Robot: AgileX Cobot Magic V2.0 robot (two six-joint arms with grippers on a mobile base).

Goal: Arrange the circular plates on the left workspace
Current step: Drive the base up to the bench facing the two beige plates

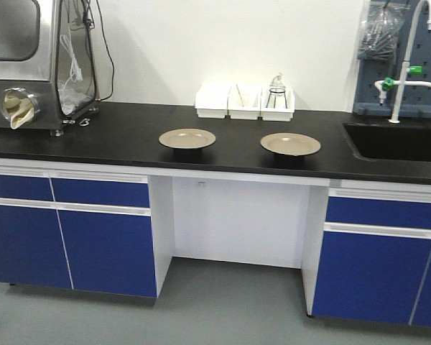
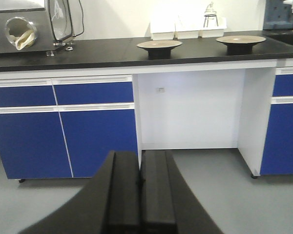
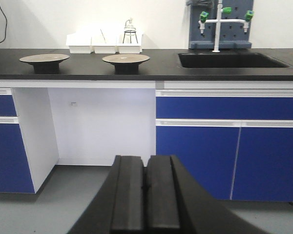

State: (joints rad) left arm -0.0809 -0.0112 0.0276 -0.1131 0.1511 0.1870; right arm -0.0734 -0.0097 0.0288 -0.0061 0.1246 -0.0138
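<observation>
Black countertop [image 1: 115,136] carries 2 tan plates [image 1: 187,137] [image 1: 290,144], 3 white bins [image 1: 244,105], a metal chamber [image 1: 29,65].

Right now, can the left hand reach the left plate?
Probably not yet: the left hand hangs shut, low and well back from the counter. Nothing blocks the left plate, so rolling closer should do.

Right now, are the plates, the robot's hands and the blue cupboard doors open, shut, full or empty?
Plate nearer the sink: right side up, empty.
Other plate: right side up, empty.
Left hand: shut, holding nothing.
Right hand: shut, holding nothing.
Blue cupboard doors: shut.
</observation>
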